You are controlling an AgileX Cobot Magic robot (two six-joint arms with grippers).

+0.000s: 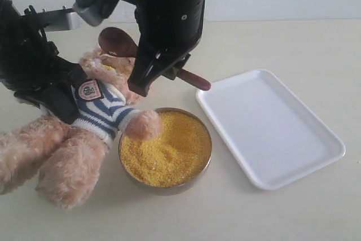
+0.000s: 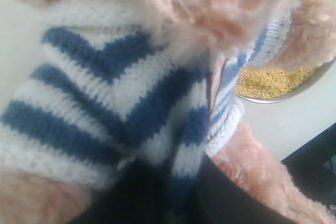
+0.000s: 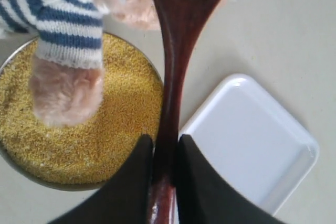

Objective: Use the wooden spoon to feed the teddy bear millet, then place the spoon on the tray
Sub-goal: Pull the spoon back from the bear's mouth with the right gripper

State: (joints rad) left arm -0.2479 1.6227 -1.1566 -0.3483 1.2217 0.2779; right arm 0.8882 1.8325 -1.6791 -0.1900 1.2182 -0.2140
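Right wrist view: the right pincer [image 3: 164,142] is pressed together on the slim handle of the small dark reddish-brown wooden spoon [image 3: 176,66]. Its round end is raised by the face of the fluffy tan-pink teddy bear [image 1: 84,139]. The left pincer [image 2: 178,192] pinches the bear's striped shirt. The spoon looks stiff, light and smooth, so it could swivel; a mid-handle hold suits it. The flat white rectangular tray [image 1: 271,128] waits just beside the round metal bowl [image 1: 163,188] of fine yellow millet [image 1: 169,150].
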